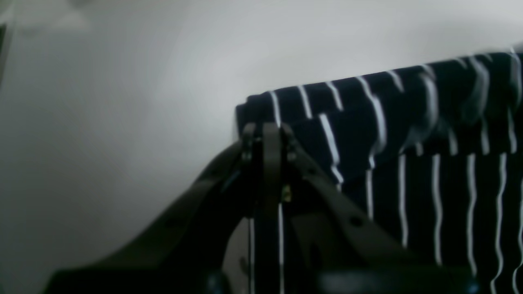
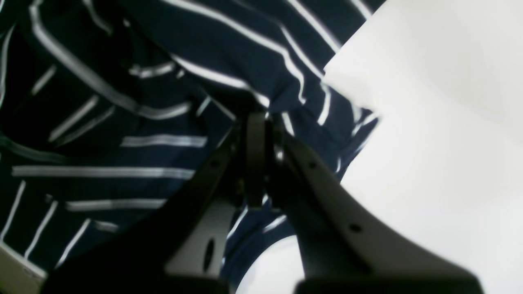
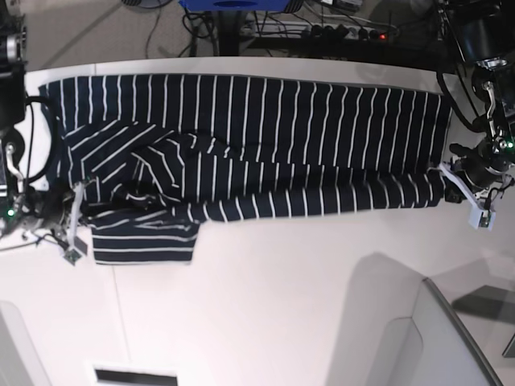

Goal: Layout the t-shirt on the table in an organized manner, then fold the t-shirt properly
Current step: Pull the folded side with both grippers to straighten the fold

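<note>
1. Left wrist view: the left gripper [image 1: 267, 134] has its jaws together, pinching an edge of the t-shirt [image 1: 429, 171]; the picture is blurred, the cloth cut off at 3 o'clock; the table [image 1: 122, 102] lies bare toward 10 o'clock.
2. Right wrist view: the right gripper [image 2: 263, 126] is clamped on bunched striped cloth; the folds at 9 o'clock are dark and hard to read.
3. Base view: the shirt spreads across the table's far half, lengthwise doubled; both arms partly cropped at the edges.
</note>
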